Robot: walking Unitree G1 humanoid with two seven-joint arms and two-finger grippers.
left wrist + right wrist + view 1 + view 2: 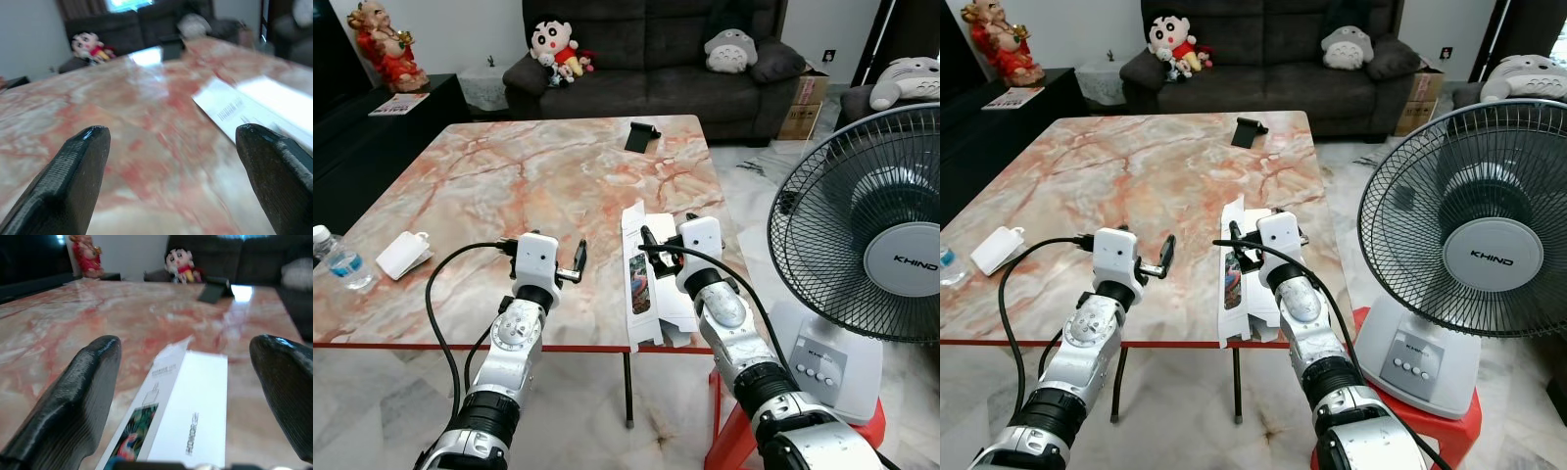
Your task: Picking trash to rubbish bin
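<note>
Low in the frame, both silver arms reach up over the near edge of the table (460, 338), a glossy slab veined in pink and rust on thin dark legs.

At lower centre the right gripper (651, 253) hangs over a flattened white carton (643, 279), fingers spread wide to either side of it in the right wrist view. The carton is long, rectangular and smooth, with a colourful printed panel, and its near end overhangs the table's front edge.

Just left of it the left gripper (572, 268) hovers above bare marble, fingers also wide apart.

At the far left edge lie a small white pouch (403, 255) and a clear plastic bottle (340, 261).

At the right stands a wire-caged fan (871, 245) on a red stool (862, 436), close beside the table.

Upper centre, a small black object (641, 135) rests near the far edge, with a dark fabric sofa (646, 59) beyond.
</note>
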